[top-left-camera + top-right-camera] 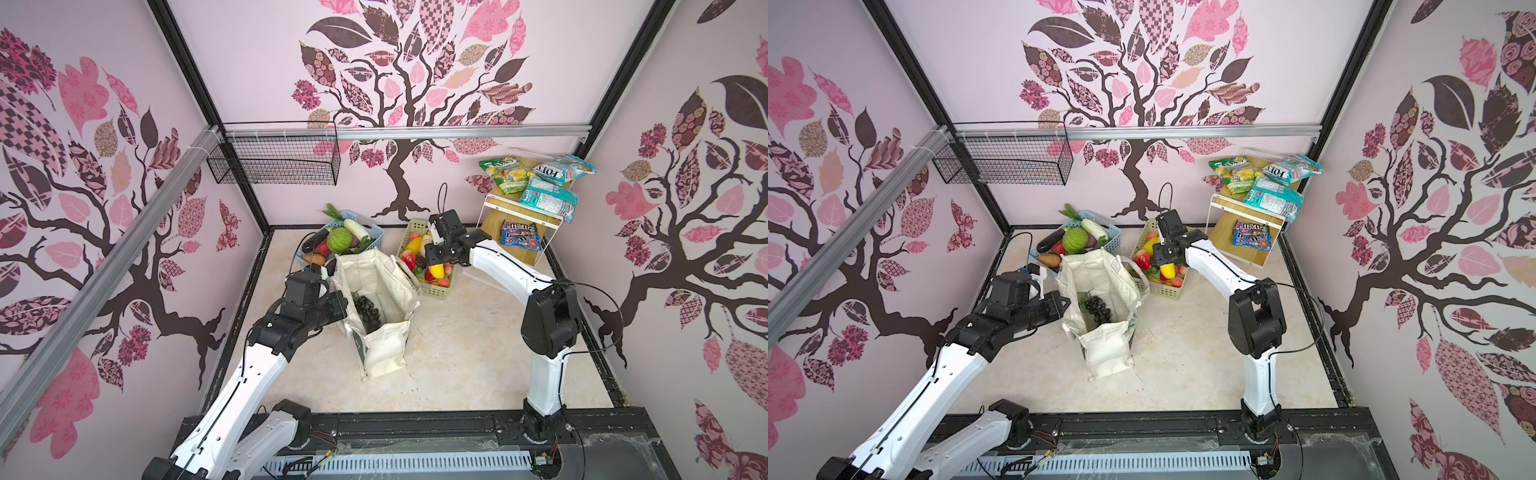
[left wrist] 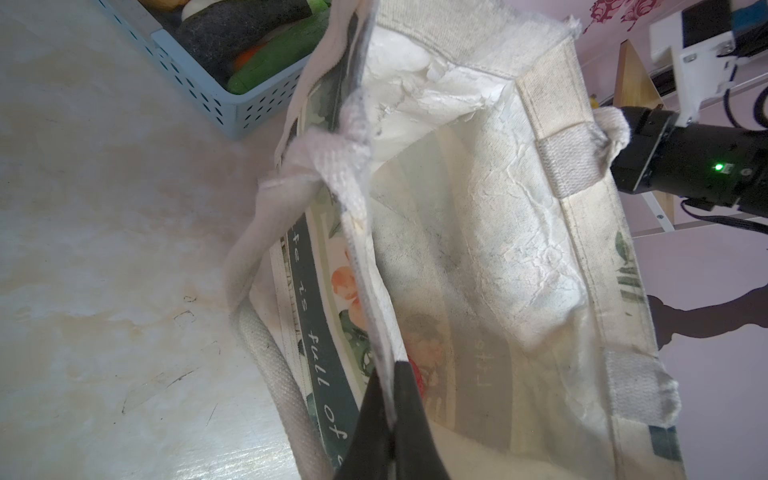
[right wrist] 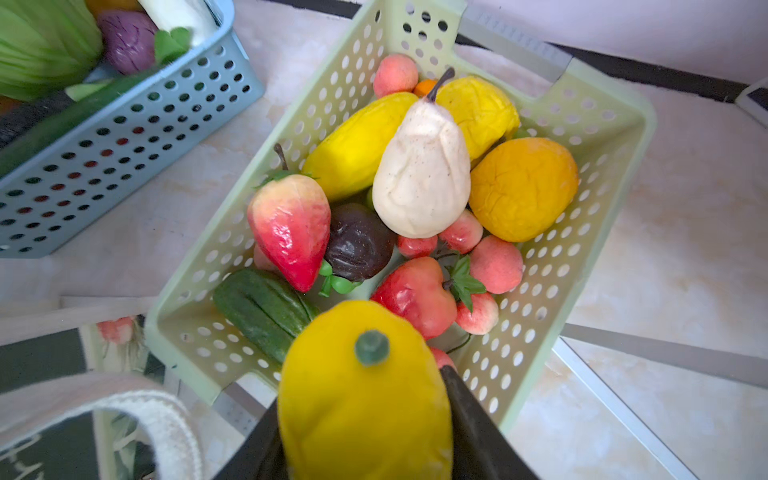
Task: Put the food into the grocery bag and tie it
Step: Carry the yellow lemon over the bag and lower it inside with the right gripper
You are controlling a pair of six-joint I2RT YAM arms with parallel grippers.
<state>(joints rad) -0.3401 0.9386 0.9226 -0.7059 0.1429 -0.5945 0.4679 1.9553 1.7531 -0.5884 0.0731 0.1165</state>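
Your worktop (image 1: 478, 353) is crowded toward the back wall. The grocery bag (image 1: 386, 345) stands open near the middle, between the two arms. Its far rim stands just short of the blue basket (image 1: 376, 239), and its right side lies against the pale-green basket (image 3: 582, 257), so there is little room between them.

In the back right corner, well apart from the bag, a shelf (image 1: 509, 208) carries Fox's candy bags (image 1: 548, 195) on top and the blue M&M's packet (image 1: 521, 242) below.

The cabbage (image 1: 340, 240) and white radish (image 1: 356, 226) lie in the blue basket.

Your right gripper (image 1: 435, 266) is closed around a yellow fruit (image 3: 361, 395), which it holds over the near end of the pale-green basket, above the other fruit. The right wrist view cuts off the fruit's lower end, and you cannot see enough to tell what kind it is.

A dark grape bunch (image 1: 366, 309) lies inside the bag, whose walls hide the rest of its floor.

Your left gripper (image 2: 392, 374) is pinched shut on the bag's left rim. In both top views its wrist hides the fingertips.
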